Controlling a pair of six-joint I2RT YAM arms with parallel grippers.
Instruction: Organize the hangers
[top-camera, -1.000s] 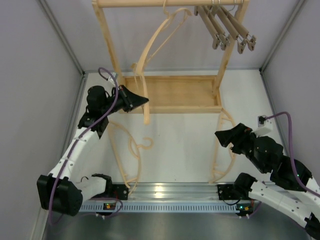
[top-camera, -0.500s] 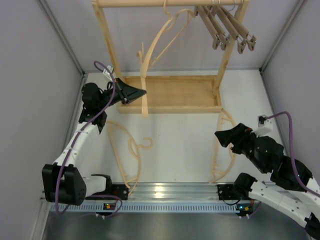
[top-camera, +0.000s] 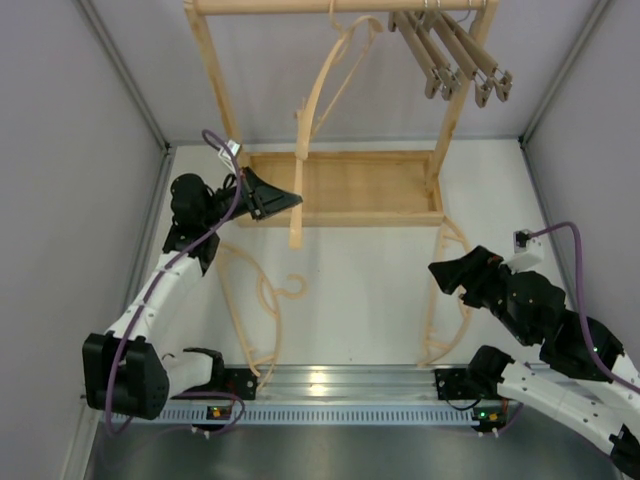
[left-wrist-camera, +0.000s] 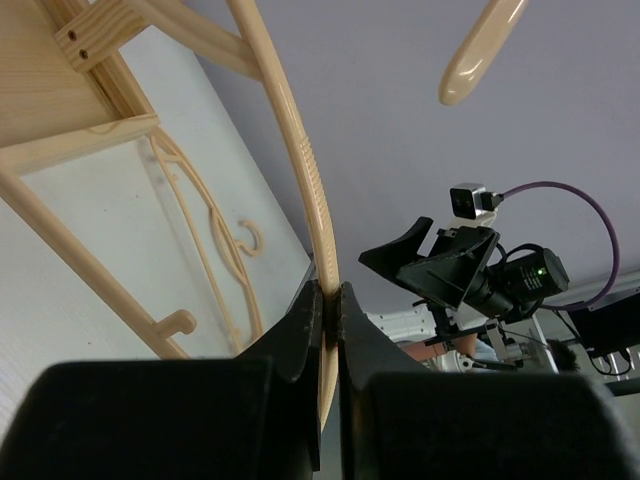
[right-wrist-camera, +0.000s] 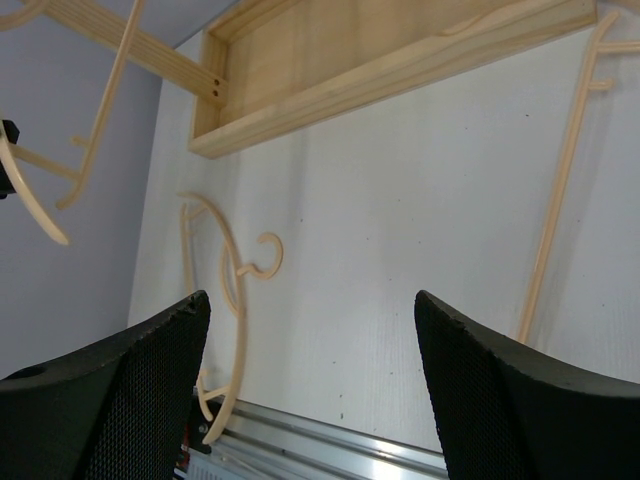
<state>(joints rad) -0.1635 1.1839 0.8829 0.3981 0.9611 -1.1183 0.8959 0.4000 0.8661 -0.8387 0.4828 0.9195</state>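
Note:
My left gripper (top-camera: 291, 201) is shut on the arm of a pale curved hanger (top-camera: 297, 228), held upright in front of the rack's tray; in the left wrist view the fingers (left-wrist-camera: 305, 310) pinch that hanger (left-wrist-camera: 300, 150). A second pale hanger (top-camera: 334, 62) hangs from the rack's top rod. Several brown clamp-bar hangers (top-camera: 452, 55) hang together at the rod's right end. Two more pale hangers lie flat on the table, one at the left (top-camera: 245, 300) (right-wrist-camera: 236, 290) and one at the right (top-camera: 440, 290) (right-wrist-camera: 560, 190). My right gripper (top-camera: 442, 272) (right-wrist-camera: 310, 330) is open above the table, holding nothing.
The pale wooden rack (top-camera: 210, 70) stands at the back with its tray base (top-camera: 340, 216) (right-wrist-camera: 400, 60) on the table. Grey walls close in on both sides. A metal rail (top-camera: 330, 380) runs along the near edge between the arm bases.
The left arm has lifted slightly with the hanger, and the hanger's top end has swung right, closer to the rod. The right arm has not moved.

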